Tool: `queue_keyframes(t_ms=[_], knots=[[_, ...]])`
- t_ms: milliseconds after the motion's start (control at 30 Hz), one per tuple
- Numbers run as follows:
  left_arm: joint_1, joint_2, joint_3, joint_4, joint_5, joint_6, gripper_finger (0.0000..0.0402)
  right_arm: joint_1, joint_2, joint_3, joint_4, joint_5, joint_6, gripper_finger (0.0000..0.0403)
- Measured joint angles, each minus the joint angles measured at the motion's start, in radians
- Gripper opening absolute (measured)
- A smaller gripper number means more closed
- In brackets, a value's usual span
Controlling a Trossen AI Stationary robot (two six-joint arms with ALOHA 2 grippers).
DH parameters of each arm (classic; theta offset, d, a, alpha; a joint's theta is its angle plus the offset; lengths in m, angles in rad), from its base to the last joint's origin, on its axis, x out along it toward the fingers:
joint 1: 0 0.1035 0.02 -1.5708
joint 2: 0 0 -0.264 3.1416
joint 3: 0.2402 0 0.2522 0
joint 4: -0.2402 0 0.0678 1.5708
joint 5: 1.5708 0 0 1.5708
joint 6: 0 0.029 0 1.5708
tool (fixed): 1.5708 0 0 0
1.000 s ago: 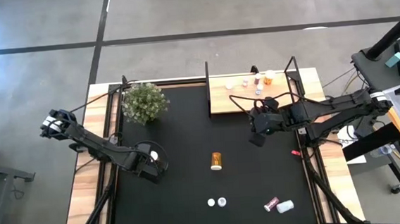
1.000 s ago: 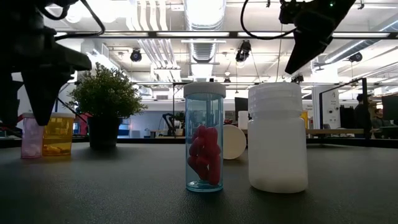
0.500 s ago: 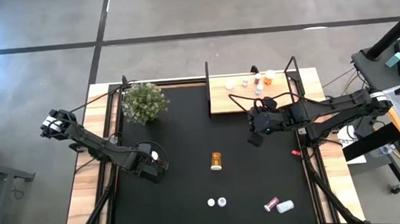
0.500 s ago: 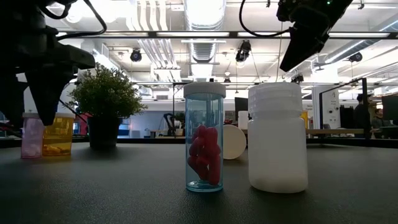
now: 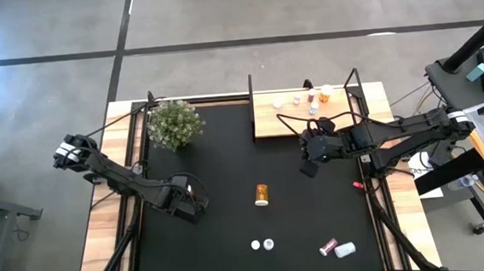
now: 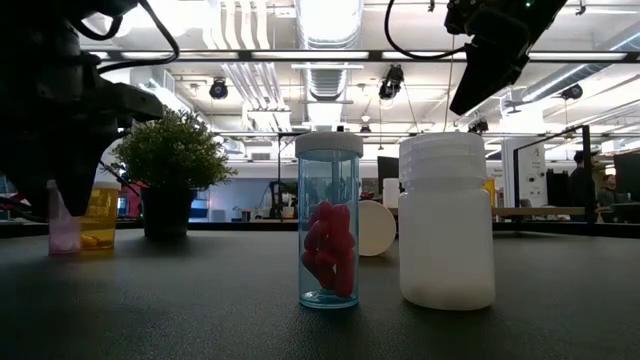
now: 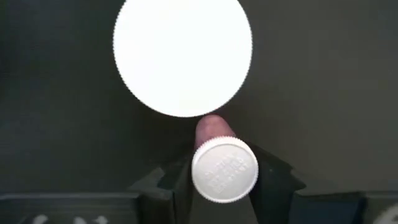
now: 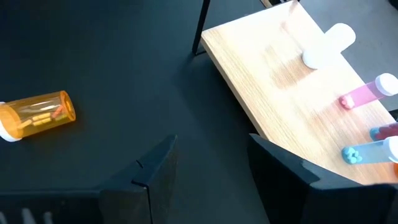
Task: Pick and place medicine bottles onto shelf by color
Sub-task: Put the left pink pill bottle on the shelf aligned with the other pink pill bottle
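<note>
Nearest me, the clear bottle of red pills [image 6: 328, 220] and the white bottle [image 6: 447, 220] stand upright and out of harm's way; the trouble, I'd say, starts at the left gripper [image 5: 188, 201], whose fingers are closed on a small pink bottle [image 7: 224, 169] right up at its white cap; held that high, it could tilt or slip out on the lift; an orange bottle [image 6: 100, 215] stands just beside it and may be knocked over as the gripper rises; farther on, another orange bottle [image 5: 261, 194] lies on its side mid-mat and could roll if brushed; beyond that the right gripper [image 5: 310, 167] hangs open and empty near the shelf [image 5: 275, 120], in the likely path; a post could clip the load, or it could land away from the pink ones [image 8: 357, 96].
</note>
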Motion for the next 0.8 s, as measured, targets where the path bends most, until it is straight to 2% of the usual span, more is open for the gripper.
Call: queue_keyframes(t_ms=[200,333,433,533,800], knots=[[0.0,0.002,0.0,0.013,-0.002,0.0,0.0088,0.0,0.0,-0.002,0.001,0.0,0.0,0.0185],[0.0,0.001,0.02,0.015,-0.006,0.001,0.0087,0.0,0.0,-0.002,0.0,0.0,0.0,0.0185],[0.0,0.001,0.044,0.014,-0.046,0.014,0.009,0.0,0.0,-0.002,0.0,0.0,0.0,0.0185],[0.004,0.0,0.077,0.015,-0.094,0.065,0.009,0.0,0.0,-0.002,0.0,0.0,0.0,0.0185],[0.088,0.017,0.166,0.083,-0.1,0.24,0.009,0.0,0.0,-0.002,0.001,0.0,0.001,0.0185]])
